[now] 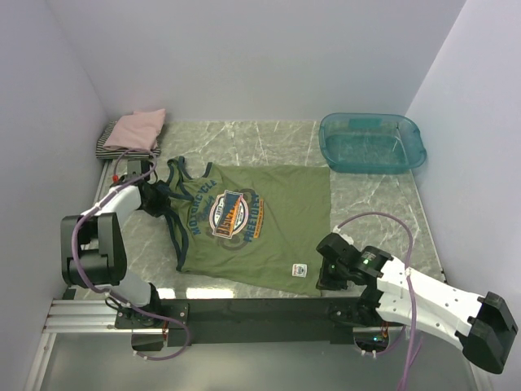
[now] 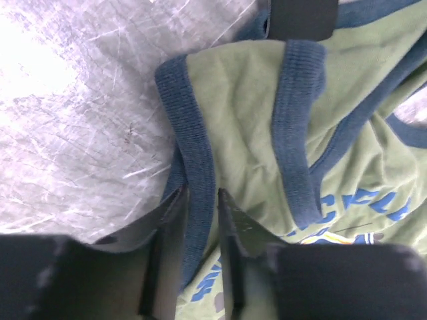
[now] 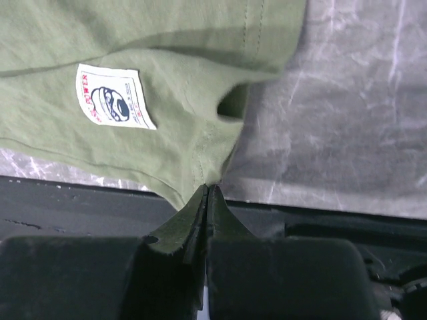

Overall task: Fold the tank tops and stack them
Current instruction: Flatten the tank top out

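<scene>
The olive-green tank top (image 1: 252, 228) with navy trim and a round blue-orange print lies spread flat on the marble table, straps to the left. My left gripper (image 1: 156, 199) is at the shoulder straps. In the left wrist view its jaws (image 2: 200, 200) are slightly open at the navy trim of one strap (image 2: 193, 160). My right gripper (image 1: 326, 265) is at the shirt's near right hem corner. In the right wrist view it (image 3: 207, 190) is shut on that corner of the cloth (image 3: 133, 53), next to a white label patch (image 3: 115, 97). A folded pink tank top (image 1: 138, 128) lies on a striped one (image 1: 106, 140) at the back left.
A see-through teal plastic tub (image 1: 372, 142) stands at the back right. A black mounting rail (image 1: 244, 309) runs along the table's near edge just below the shirt's hem. White walls close in the table on the left, back and right.
</scene>
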